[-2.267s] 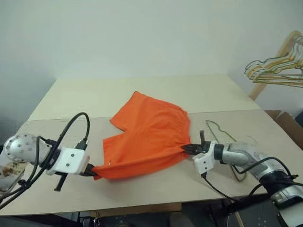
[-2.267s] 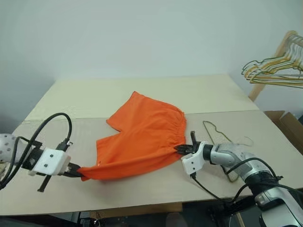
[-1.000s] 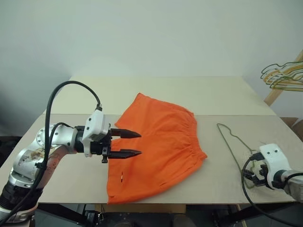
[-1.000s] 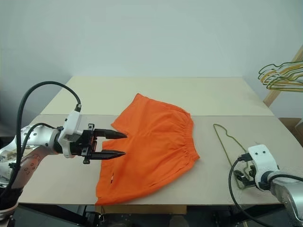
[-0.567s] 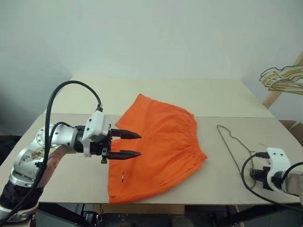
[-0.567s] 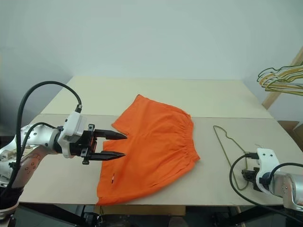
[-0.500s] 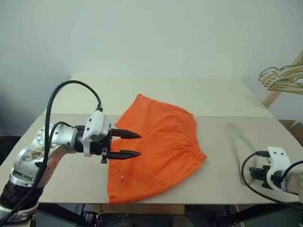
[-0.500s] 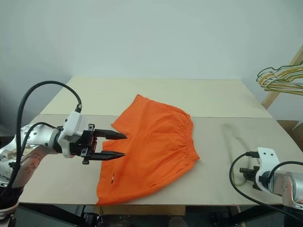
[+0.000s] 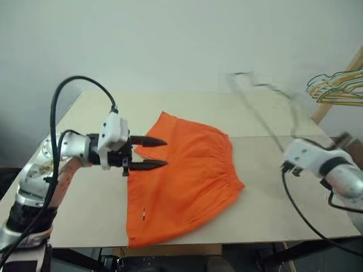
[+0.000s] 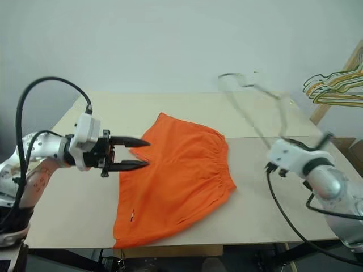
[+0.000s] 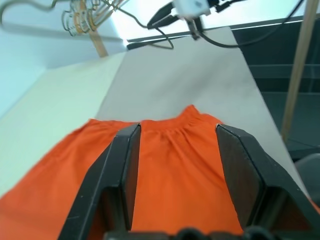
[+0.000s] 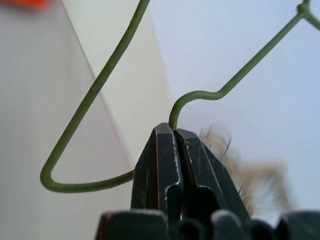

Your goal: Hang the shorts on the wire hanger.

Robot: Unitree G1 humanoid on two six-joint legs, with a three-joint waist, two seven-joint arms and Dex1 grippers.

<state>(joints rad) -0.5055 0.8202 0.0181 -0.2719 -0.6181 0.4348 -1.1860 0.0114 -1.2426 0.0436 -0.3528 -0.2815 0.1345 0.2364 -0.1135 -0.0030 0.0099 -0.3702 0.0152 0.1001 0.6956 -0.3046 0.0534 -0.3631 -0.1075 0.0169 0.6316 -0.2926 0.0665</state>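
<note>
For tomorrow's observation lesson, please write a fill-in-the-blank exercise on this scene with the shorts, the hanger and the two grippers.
1. The shorts lying flat on the table are bright ____.
2. The right gripper is shut on the wire ____.
3. The left gripper hovers over the shorts with its fingers ____ and nothing between them.
4. The wire hanger is held up in the air, not touching the ____.

Missing words: orange; hanger; open; table
</note>
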